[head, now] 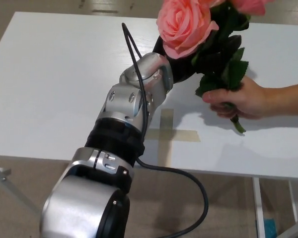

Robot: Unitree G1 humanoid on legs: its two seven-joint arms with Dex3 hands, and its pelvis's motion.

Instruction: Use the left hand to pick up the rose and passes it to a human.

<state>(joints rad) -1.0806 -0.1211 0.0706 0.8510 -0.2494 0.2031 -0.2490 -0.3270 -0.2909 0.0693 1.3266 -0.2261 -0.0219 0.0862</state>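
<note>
One robot arm [124, 134] is in view, ending in one black hand [181, 62], mostly hidden behind the flowers. One person's hand [238, 96] reaches in from the right. Three pink blooms show: one nearly full rose [184, 25] and parts of two more cut off by the top edge. One green stem end [237, 125] pokes out below the person's hand. One black cable [188, 178] runs along the arm. There is one white tabletop [49, 79], with two strips of tape [174, 133] crossed on it.
</note>
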